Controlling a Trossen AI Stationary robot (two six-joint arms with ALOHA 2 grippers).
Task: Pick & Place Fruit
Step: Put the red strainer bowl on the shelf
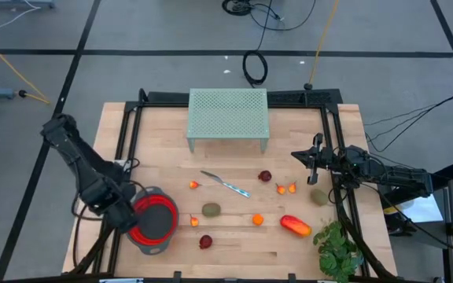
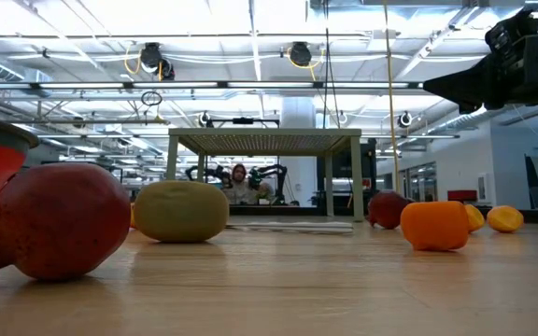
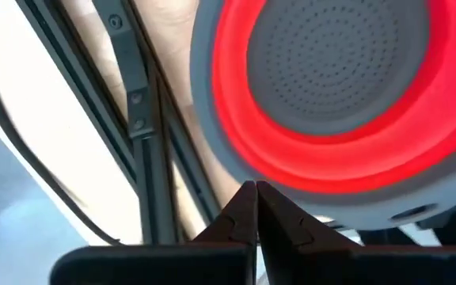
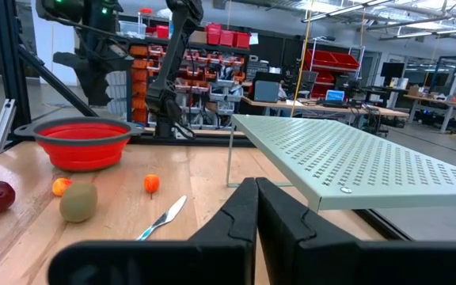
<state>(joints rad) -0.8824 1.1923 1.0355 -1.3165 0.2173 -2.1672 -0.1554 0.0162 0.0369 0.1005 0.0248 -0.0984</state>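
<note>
The fruit lies scattered on the wooden table: dark red round pieces [image 1: 265,176] [image 1: 205,241], olive ovals [image 1: 211,210] [image 1: 319,196], small orange pieces [image 1: 257,220] [image 1: 194,185] [image 1: 281,189] and a longer red-orange piece [image 1: 296,226]. A red colander bowl with a grey rim [image 1: 154,220] stands at the near left. My left gripper [image 3: 256,191] points down, shut and empty, over the bowl's left rim [image 3: 212,150]. My right gripper [image 4: 256,188] waits shut and level at the table's right side, holding nothing.
A green perforated rack [image 1: 228,118] stands on legs at the far middle. A thin silver knife [image 1: 226,185] lies among the fruit. A green leafy plant [image 1: 338,248] sits at the near right corner. Black frame rails [image 1: 124,149] run along both table sides.
</note>
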